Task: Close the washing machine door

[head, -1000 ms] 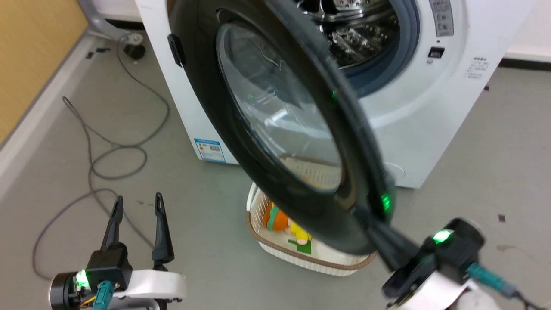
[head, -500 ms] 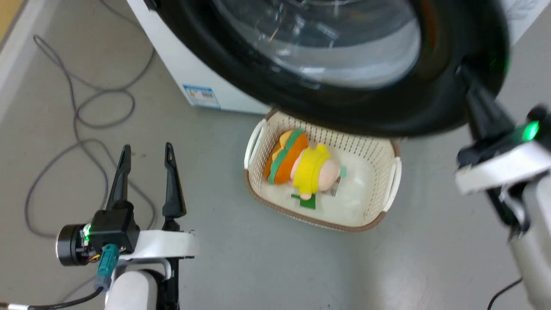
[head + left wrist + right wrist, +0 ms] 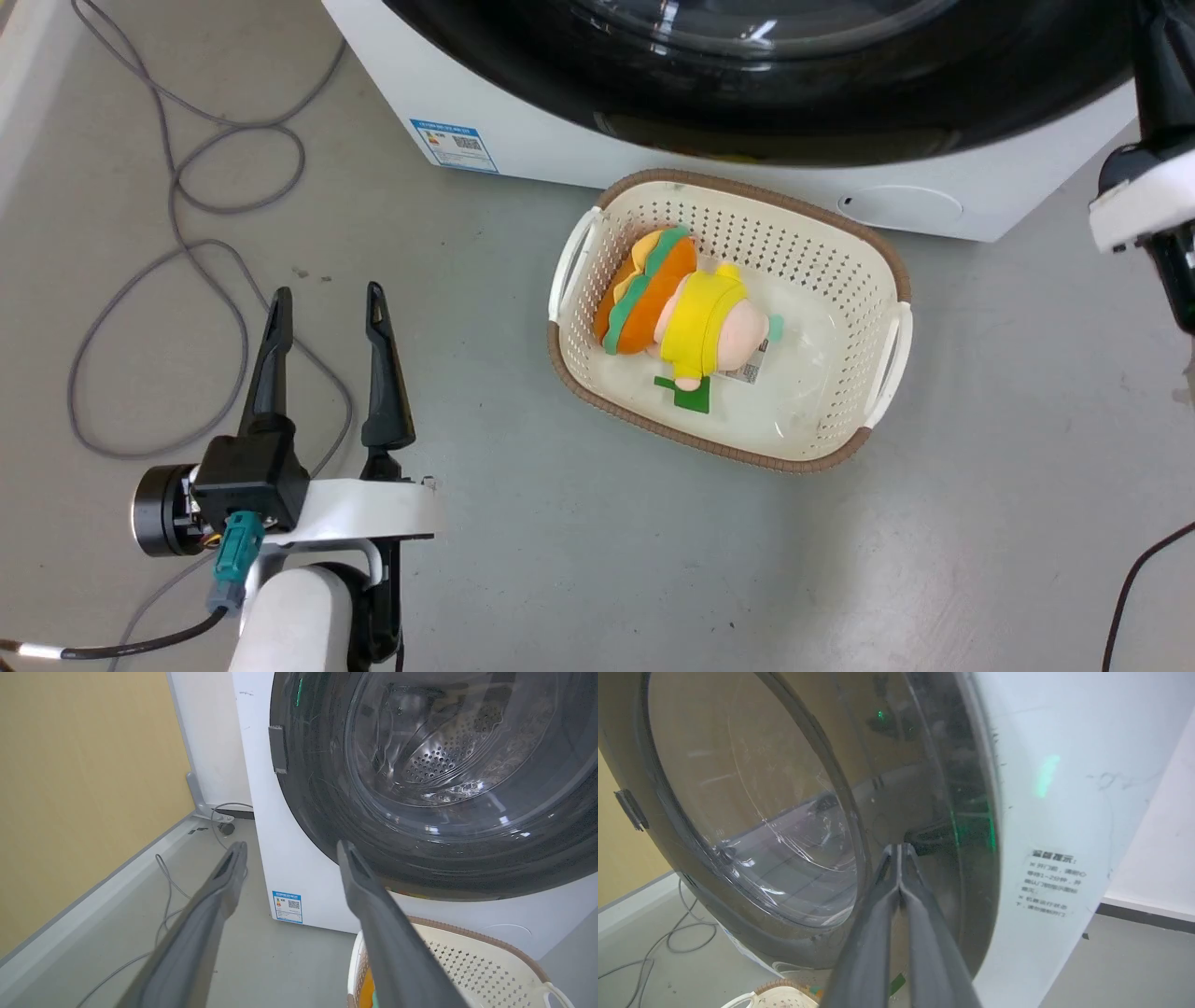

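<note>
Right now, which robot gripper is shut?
The right gripper, its jaws pressed together at the glossy black round door; the left gripper's jaws stand apart.

head: steeply down onto basket [image 3: 825, 250] | left wrist: low, facing door [image 3: 317, 812] | right wrist: close against door | shared: door

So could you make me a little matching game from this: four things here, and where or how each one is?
Things: 1 left gripper; 2 right gripper; 3 plush toy; 4 grey cable.
States: A lying in the cream basket; B fingers apart, holding nothing; C looped on the floor; D fingers together at the washing machine door.
Pairs: 1-B, 2-D, 3-A, 4-C.
</note>
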